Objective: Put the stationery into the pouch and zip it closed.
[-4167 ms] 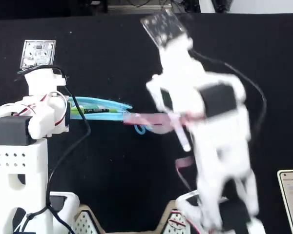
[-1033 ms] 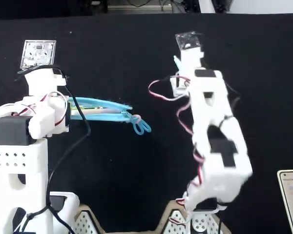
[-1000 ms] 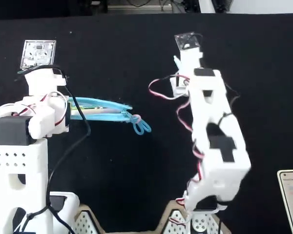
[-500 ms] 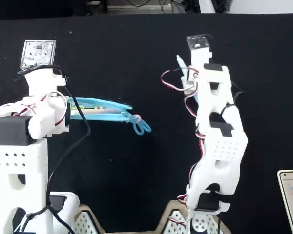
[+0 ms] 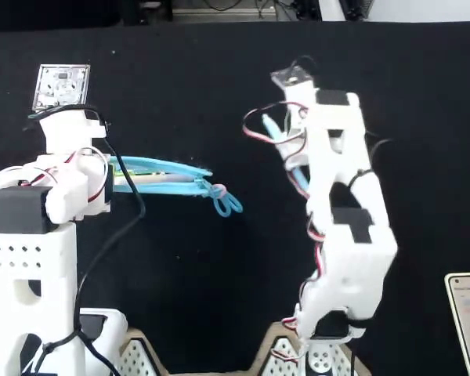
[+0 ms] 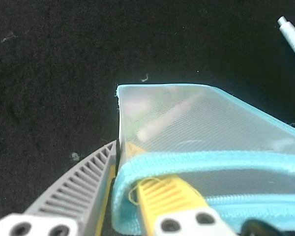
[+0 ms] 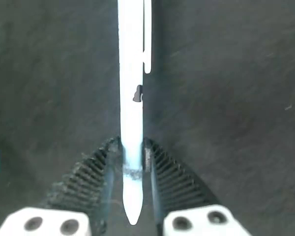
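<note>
The left arm's fingers point(image 6: 122, 157) are pinched shut on one end of the pouch point(image 6: 196, 128). One ribbed grey finger sits outside the clear wall and the yellow one lies inside, under the blue zip edge. That grip holds the pouch up above the black desk point(image 5: 180, 298), so the mouth faces the other arm instead of lying flat and shut (a sensible way to hold a floppy bag, I'd say). Pale shapes show through the wall, so some stationery seems to be inside already. The zip's blue pull loop point(image 5: 225, 202) hangs in the air at the pouch's free end.

Well apart from it, the right arm's fingers point(image 7: 132, 152) are closed tight on a pale blue pen point(image 7: 131, 73). They grip it near one end, and most of its length sticks out ahead of them. Held like that, the long part can lead into the opening. The pen is still down at desk level. My guess is that it goes in next, with the zipping not yet begun.
</note>
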Tool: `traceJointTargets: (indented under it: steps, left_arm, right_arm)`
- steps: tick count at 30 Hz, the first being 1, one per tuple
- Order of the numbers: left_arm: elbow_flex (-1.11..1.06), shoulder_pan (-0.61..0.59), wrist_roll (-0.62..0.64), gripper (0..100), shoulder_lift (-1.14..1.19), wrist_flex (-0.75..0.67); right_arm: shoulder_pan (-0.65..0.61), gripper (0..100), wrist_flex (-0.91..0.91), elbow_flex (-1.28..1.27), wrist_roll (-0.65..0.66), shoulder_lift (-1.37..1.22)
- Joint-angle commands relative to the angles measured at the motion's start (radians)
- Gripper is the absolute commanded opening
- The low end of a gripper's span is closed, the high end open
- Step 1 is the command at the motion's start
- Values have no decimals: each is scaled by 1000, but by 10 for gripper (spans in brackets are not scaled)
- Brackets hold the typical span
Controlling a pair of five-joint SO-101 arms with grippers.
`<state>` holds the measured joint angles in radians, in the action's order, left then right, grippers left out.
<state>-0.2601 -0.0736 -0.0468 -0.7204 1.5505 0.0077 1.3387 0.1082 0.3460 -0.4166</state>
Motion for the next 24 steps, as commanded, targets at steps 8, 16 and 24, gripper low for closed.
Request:
traceJointTargets:
  steps: [8, 16, 24]
  left_arm:
    - [-4, -4, 3, 30, 5, 3]
    - [-4, 1, 3, 30, 5, 3]
    - [-4, -1, 3, 30, 5, 3]
  right_arm:
    - [-20, 17, -160, -642, 11, 590]
    - [11, 209, -169, -676, 3, 638]
    - [-144, 167, -204, -495, -80, 499]
